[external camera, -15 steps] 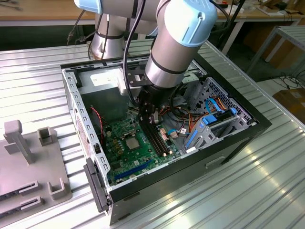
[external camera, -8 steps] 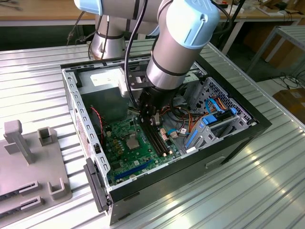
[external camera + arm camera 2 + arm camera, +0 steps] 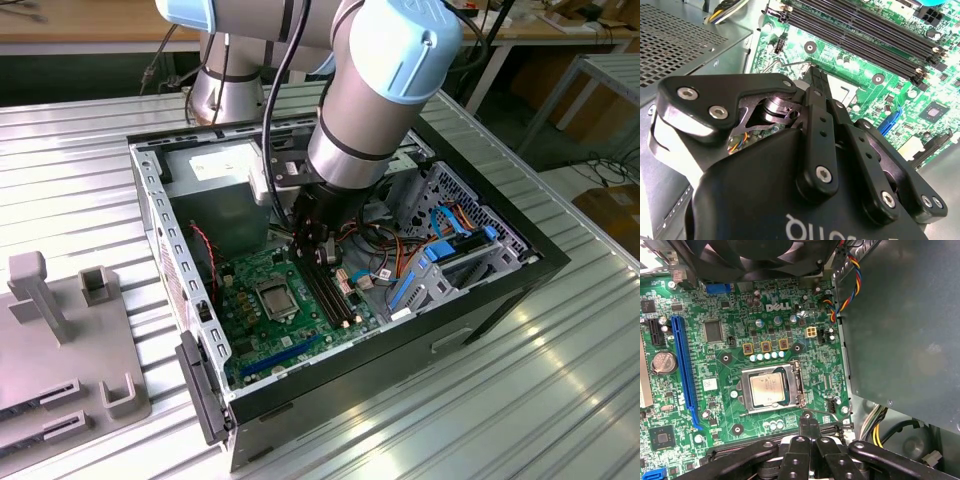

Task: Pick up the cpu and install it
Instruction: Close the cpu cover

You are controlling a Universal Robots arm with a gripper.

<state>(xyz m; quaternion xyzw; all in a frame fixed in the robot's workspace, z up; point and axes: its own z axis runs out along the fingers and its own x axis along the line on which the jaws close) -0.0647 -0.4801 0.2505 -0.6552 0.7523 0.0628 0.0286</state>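
Observation:
The cpu (image 3: 767, 390) is a small silver-grey square lying flat inside the metal-framed socket (image 3: 794, 371) on the green motherboard (image 3: 725, 360). In the exterior view the cpu (image 3: 272, 295) shows in the middle of the board inside the open computer case. My gripper (image 3: 809, 422) hovers beside the socket, near the memory slots, apart from the chip. Its black fingers (image 3: 816, 80) are pressed together with nothing between them. In the exterior view the gripper (image 3: 311, 250) hangs just above the board, on the exterior view's right of the socket.
The black case wall (image 3: 480, 300) rings the board. A grey power supply box (image 3: 900, 330) and its coloured wires (image 3: 847, 275) lie close by, and a fan (image 3: 760, 255) overhangs. Long memory slots (image 3: 860, 35) run along the board. Grey fixtures (image 3: 60, 300) stand on the ribbed metal table.

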